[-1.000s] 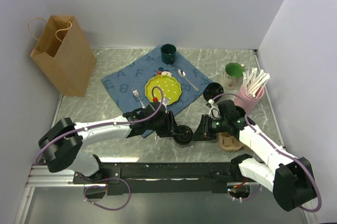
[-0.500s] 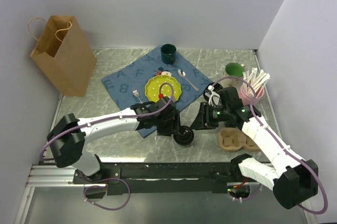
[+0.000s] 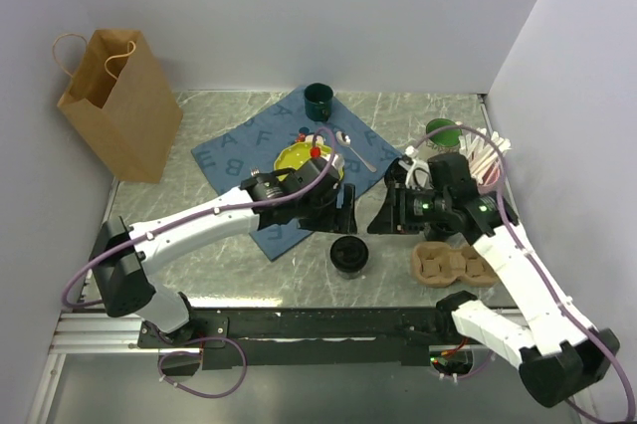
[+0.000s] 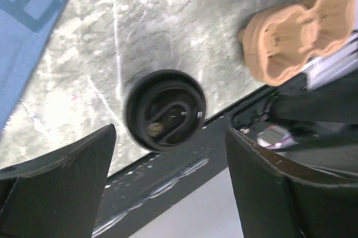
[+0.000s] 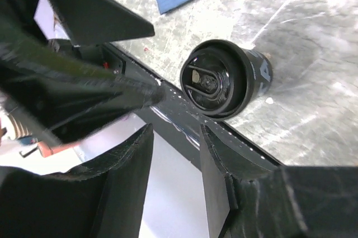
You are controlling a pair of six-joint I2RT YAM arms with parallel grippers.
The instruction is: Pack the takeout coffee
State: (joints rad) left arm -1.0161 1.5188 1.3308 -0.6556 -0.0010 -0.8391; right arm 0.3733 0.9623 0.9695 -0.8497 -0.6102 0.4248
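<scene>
Top external: lidded cup point(image 3: 348, 253) stands unpacked on counter point(image 3: 234, 277), carrier point(image 3: 453, 263) empty; left pincer point(image 3: 345, 213) and right pincer point(image 3: 384, 217) open, holding nothing.

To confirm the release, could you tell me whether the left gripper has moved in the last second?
Yes. The left gripper has drawn back from the black cup, toward the yellow plate on the blue cloth; the cup stays put.

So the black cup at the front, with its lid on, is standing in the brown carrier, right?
No. The cup with its lid on is standing on the table, just left of the carrier, not in it. The top view shows that.
</scene>
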